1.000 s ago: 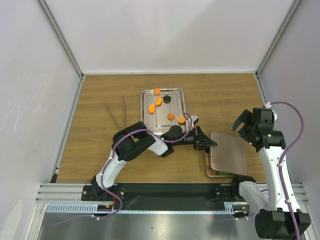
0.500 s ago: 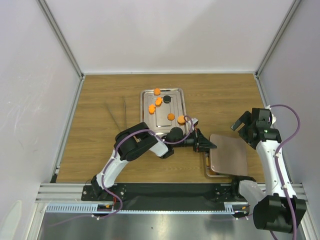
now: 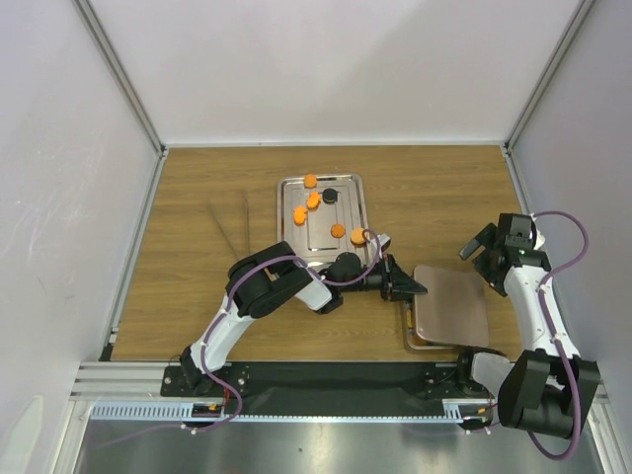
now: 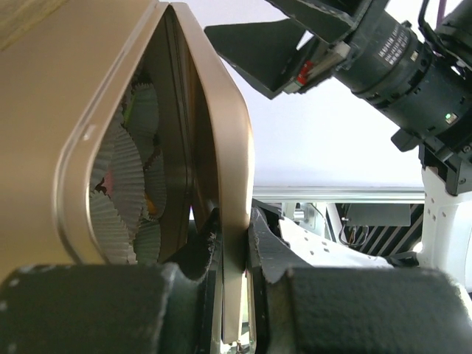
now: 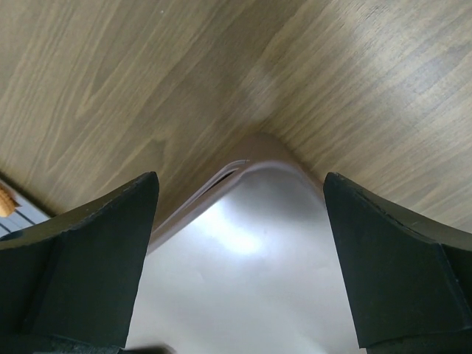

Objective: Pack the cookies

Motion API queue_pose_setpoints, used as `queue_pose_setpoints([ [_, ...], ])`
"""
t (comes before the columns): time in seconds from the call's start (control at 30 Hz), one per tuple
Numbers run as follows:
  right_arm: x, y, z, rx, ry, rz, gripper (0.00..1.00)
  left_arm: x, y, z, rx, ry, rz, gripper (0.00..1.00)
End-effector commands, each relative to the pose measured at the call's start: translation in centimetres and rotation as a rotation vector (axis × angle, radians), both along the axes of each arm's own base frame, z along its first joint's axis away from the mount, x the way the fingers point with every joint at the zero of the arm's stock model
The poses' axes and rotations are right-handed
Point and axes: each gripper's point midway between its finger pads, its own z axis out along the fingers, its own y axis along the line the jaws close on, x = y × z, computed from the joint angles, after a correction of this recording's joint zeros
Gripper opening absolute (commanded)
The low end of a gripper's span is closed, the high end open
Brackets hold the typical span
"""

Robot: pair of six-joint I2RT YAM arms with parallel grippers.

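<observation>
1. The left claw (image 3: 407, 286) is clamped tight on the left edge of the lid (image 3: 452, 301), right of the tray (image 3: 346, 212).
2. In the left wrist view the claw (image 4: 232, 243) pinches the thin lid (image 4: 221, 147) between its pads. That edge stands lifted off the box (image 4: 44, 147), leaving a wedge-shaped gap.
3. Through the gap, pleated paper cups (image 4: 129, 169) show inside the box. Bits of pink, orange and green sit among them, too small to tell more.
4. The right claw (image 3: 478, 243) hangs wide and holds nothing, by the lid's far right corner.
5. In the right wrist view its fingers (image 5: 81, 258) stand far apart on either side of that rounded lid corner (image 5: 251, 243), with the wooden surface (image 5: 147, 66) beyond. Whether they touch the lid cannot be told.
6. The cookies (image 3: 338, 230) lie loose on the tray. Five orange ones are spread from its far edge to its near right corner, and one black one (image 3: 330, 196) sits near the far end.
7. The tray rests flat on the surface (image 3: 197, 257), near the middle. The box sits apart from it, toward the near right.
</observation>
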Motion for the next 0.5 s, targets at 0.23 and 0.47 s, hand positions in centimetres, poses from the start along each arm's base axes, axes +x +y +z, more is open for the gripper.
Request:
queue_pose_setpoints([
  [0.23, 0.3, -0.1, -1.9, -0.003, 0.009, 0.016, 1.00, -1.0, 1.1, 4.5, -0.216, -0.135, 0.000, 0.06],
  [0.47, 0.1, 0.0, -2.7, 0.003, 0.019, 0.021, 1.00, -0.9, 1.8, 4.1, -0.200, -0.141, 0.006, 0.12],
])
